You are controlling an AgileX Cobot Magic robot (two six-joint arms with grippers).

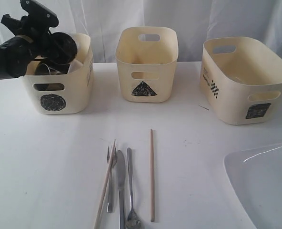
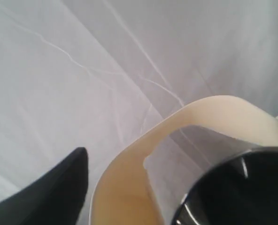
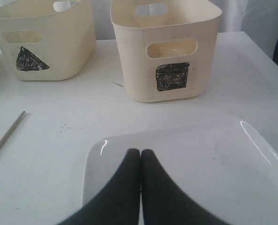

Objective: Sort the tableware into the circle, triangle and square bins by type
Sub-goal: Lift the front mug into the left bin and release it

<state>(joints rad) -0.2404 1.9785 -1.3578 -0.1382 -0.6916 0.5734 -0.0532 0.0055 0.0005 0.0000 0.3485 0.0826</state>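
Note:
My left gripper [image 1: 55, 45] hangs over the circle bin [image 1: 60, 90]. A dark, shiny steel mug [image 1: 63, 47] sits tilted at its tip. In the left wrist view one black finger [image 2: 59, 187] stands far from the mug [image 2: 242, 187], with the bin's rim [image 2: 129, 173] showing between them; the other finger is hidden. More steel [image 1: 48, 70] lies inside that bin. My right gripper [image 3: 140, 152] is shut and empty above a white plate [image 3: 214, 159]. Two chopsticks [image 1: 152, 174] [image 1: 105, 186], a fork [image 1: 109, 181], a knife [image 1: 121, 188] and a spoon [image 1: 131, 195] lie at the table's front.
The triangle bin [image 1: 146, 64] stands at the back middle and the wide square bin [image 1: 246, 81] at the back right. A white curtain hangs behind them. The plate [image 1: 262, 186] lies at the front right corner.

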